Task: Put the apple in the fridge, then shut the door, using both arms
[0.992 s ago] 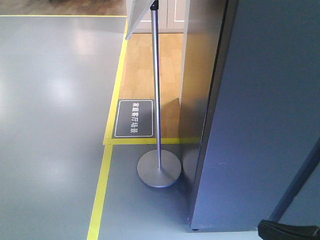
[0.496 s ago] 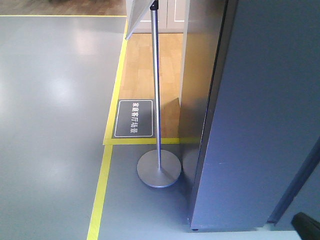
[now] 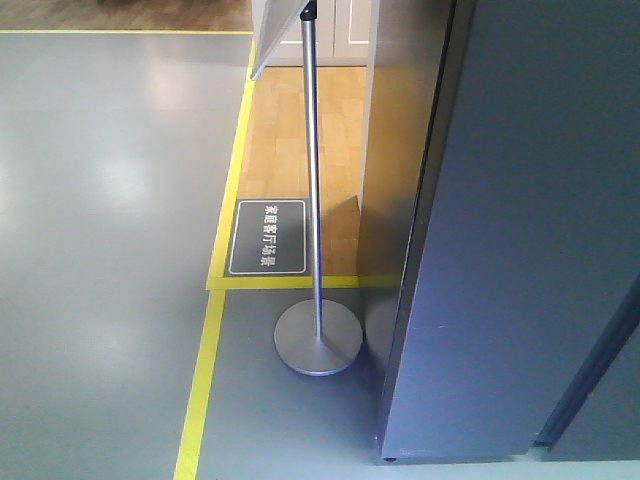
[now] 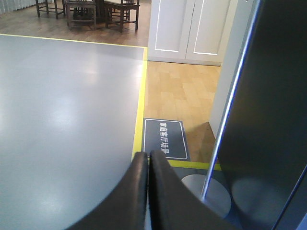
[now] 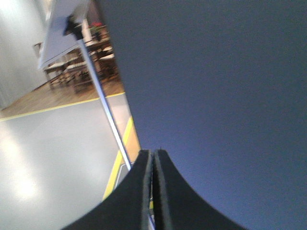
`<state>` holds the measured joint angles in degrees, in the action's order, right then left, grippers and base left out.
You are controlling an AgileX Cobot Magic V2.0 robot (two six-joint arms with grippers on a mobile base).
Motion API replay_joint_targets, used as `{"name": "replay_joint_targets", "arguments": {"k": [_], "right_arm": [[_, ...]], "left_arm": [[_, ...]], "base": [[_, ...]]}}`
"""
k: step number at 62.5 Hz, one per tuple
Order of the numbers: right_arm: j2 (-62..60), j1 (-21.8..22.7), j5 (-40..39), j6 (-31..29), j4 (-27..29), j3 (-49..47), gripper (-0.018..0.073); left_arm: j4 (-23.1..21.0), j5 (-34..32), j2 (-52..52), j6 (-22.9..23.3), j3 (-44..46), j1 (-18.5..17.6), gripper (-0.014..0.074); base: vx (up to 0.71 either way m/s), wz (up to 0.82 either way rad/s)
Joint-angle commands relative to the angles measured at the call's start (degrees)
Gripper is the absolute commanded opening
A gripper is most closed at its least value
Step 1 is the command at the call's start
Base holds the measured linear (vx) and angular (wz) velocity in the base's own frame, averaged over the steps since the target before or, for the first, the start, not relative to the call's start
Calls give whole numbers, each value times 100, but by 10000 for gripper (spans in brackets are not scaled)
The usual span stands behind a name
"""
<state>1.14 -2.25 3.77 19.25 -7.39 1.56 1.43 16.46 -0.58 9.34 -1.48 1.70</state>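
Observation:
The tall dark grey fridge [image 3: 500, 250] fills the right of the front view; only its grey outside shows, no white interior. It also shows in the left wrist view [image 4: 268, 120] and the right wrist view [image 5: 216, 86]. The apple is out of view. My left gripper [image 4: 147, 154] is shut and empty above the grey floor, left of the fridge. My right gripper [image 5: 153, 151] is shut and empty, close to the fridge's grey face. Neither arm shows in the front view.
A metal sign stand, with pole [image 3: 313, 180] and round base [image 3: 318, 338], stands just left of the fridge. A dark floor label [image 3: 268, 237] and yellow floor tape [image 3: 205, 370] lie beside it. White cabinet doors [image 4: 187, 28] and wooden chairs [image 4: 86, 9] stand behind.
A black arm part at the front view's lower right corner has slid right and down, out of that view. The fridge and the stand have not moved.

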Motion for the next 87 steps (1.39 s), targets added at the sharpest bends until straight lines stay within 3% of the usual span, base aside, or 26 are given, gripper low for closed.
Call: {"name": "replay_joint_targets", "arguments": {"k": [1, 87], "right_arm": [[-71, 203, -464, 170, -113, 84, -6], [-282, 222, -465, 52, -118, 85, -6]], "left_arm": [[-9, -404, -95, 50, -149, 1, -8], [-9, -404, -95, 50, -123, 1, -8]], "base": [[0, 0], [0, 0]]}}
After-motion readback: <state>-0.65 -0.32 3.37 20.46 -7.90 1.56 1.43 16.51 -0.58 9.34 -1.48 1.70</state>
